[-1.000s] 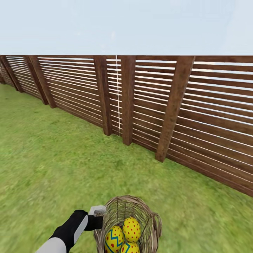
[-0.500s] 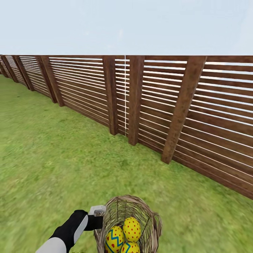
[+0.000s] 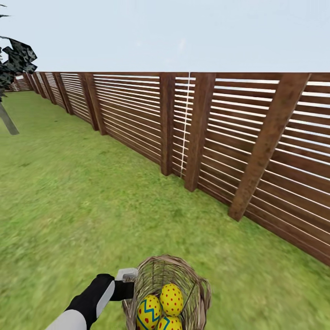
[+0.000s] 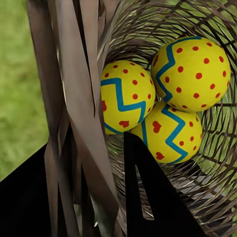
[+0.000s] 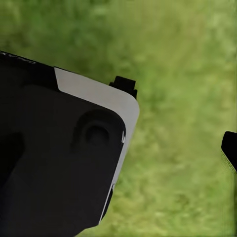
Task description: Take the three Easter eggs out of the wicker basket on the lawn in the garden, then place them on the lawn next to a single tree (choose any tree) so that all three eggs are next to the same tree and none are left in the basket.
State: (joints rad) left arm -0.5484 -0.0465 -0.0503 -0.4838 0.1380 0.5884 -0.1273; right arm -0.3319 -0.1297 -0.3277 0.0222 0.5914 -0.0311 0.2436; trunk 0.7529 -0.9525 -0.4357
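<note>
Easter eggs (image 3: 161,308): three, yellow with red dots and blue zigzag bands, all inside the wicker basket (image 3: 195,279), touching one another. In the left wrist view the eggs (image 4: 163,96) lie clustered against the open-weave wall of the basket (image 4: 207,197).

Left gripper (image 3: 124,284): positioned at the basket's rim on the robot's left side. The jaws are closed on the wicker rim; in the left wrist view, strips of the weave pass between the dark finger surfaces.

Right gripper: in the right wrist view, dark body parts appear over blurred grass; the state of its jaws cannot be told.

Lawn (image 3: 68,197): green, patchy, extending to a brown slatted fence (image 3: 238,137).

Tree (image 3: 10,87): pale slanted trunk with dark angular leaves, at the far left edge of the head view, well apart from the basket.
</note>
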